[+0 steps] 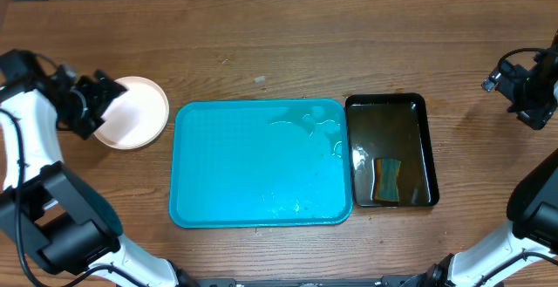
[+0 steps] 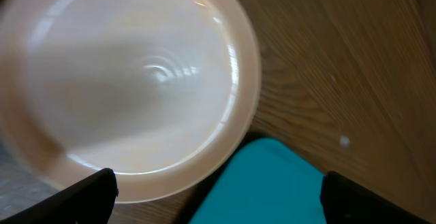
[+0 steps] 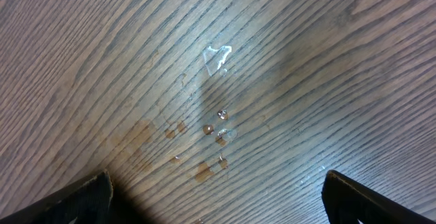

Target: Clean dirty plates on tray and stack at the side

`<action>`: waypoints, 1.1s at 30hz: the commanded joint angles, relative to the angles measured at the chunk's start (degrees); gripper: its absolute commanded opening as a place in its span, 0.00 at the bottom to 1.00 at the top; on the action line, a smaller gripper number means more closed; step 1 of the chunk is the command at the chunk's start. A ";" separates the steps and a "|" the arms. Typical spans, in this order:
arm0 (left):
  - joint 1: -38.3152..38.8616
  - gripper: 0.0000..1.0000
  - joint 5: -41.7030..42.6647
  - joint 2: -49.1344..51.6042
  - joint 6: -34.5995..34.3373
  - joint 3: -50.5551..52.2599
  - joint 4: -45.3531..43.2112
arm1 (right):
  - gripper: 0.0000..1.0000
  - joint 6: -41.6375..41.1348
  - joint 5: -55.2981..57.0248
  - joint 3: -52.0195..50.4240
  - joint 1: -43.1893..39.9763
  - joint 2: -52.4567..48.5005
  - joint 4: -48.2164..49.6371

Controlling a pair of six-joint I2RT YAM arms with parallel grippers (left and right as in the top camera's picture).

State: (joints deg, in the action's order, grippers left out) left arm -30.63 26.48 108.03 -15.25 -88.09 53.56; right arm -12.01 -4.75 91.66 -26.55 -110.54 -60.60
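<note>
The plates (image 1: 132, 112) sit on the wooden table (image 1: 288, 51) just left of the tray (image 1: 253, 165), seen from above as one round pale cream disc. Its glossy face shows soft highlights. The left gripper (image 2: 218, 197) hovers over their left rim with its jaws wide apart, while the right gripper (image 3: 218, 200), jaws also apart, hangs over wet bare wood at the far right, beyond the black tray (image 1: 431, 147) holding a sponge (image 1: 388, 181).

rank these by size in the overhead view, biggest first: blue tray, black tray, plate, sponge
1. blue tray
2. black tray
3. plate
4. sponge
All lie flat on the table, so nearness to the camera hardly matters.
</note>
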 commanded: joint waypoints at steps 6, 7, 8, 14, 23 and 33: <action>11.93 1.00 5.38 -0.35 7.78 0.63 -0.33 | 1.00 -0.20 -0.42 0.98 -0.11 0.28 0.35; 13.75 1.00 4.70 -0.35 7.76 0.63 -0.28 | 1.00 -0.20 -0.42 0.96 -0.11 0.28 0.35; 15.23 1.00 4.17 -0.35 7.76 0.63 -0.28 | 1.00 -0.20 -0.42 0.96 -0.11 0.28 0.35; 23.21 1.00 -0.59 -0.35 7.76 0.63 -0.33 | 1.00 -0.20 -0.42 0.96 -0.11 0.28 0.35; 30.71 1.00 -1.55 -0.35 7.76 0.63 -0.66 | 1.00 -0.20 -0.42 0.96 -0.11 0.28 0.35; 31.41 1.00 -1.60 -0.35 7.76 0.63 -0.68 | 1.00 -0.20 -0.42 0.96 -0.11 0.28 0.37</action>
State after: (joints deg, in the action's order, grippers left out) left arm 0.89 25.28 108.03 -8.75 -88.09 53.06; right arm -11.99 -4.73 91.64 -26.55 -110.54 -60.58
